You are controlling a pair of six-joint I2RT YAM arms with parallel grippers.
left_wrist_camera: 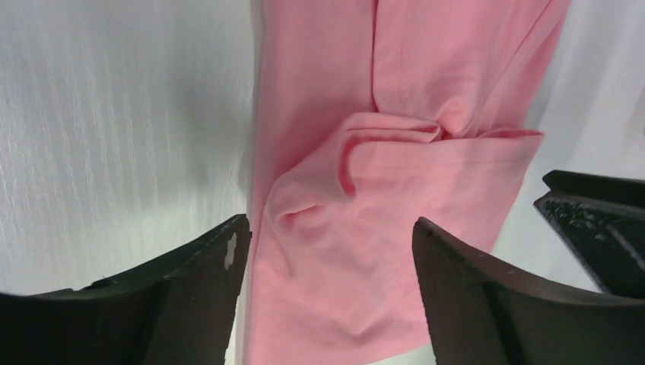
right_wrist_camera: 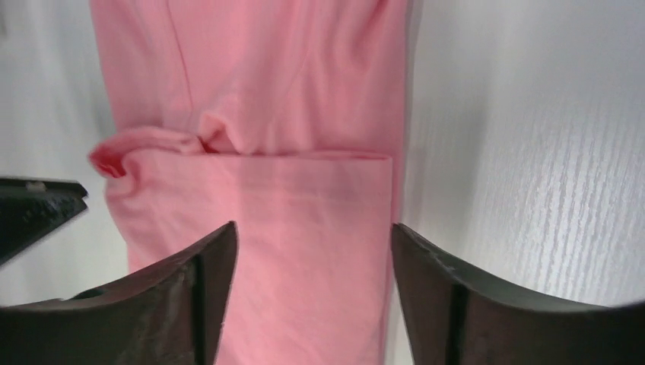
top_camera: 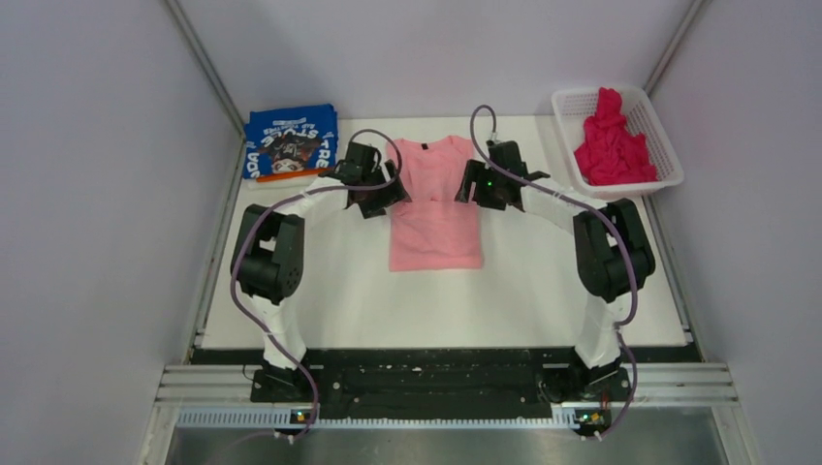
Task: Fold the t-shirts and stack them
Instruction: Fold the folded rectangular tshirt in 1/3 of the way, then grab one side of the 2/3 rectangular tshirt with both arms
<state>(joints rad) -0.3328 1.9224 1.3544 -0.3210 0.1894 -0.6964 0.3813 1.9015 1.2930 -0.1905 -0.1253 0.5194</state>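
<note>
— Where's the light pink t-shirt [top_camera: 435, 208]?

— At the middle of the table [top_camera: 339, 291], lying flat, collar toward 12 o'clock, hem folded up to the middle. The wrist views show both sleeves turned in over the body, so it reads as a narrow rectangle.

— And the arms?

— Mirror poses. Each rises from its base at the near edge, with its elbow pushed outward – the left toward 9 o'clock, the right toward 3. The forearms angle inward and away to the shirt's shoulders. The left gripper [top_camera: 378, 194] sits at the shirt's 9 o'clock edge, the right gripper [top_camera: 482, 184] at its 3 o'clock edge, both up near the sleeves.

— Are they holding cloth?

— No. The left fingers [left_wrist_camera: 198, 289] are spread wide, with a corner of the folded-up hem lying between them, not pinched. The right fingers [right_wrist_camera: 471, 304] are just as wide apart over the other corner of the hem, with nothing clamped.

— The other shirts?

— The blue t-shirt [top_camera: 291, 142] lies folded at about 10 o'clock, near the far left corner. The magenta t-shirt [top_camera: 613, 145] is bunched up in the white basket [top_camera: 582, 100] at about 2 o'clock.
</note>
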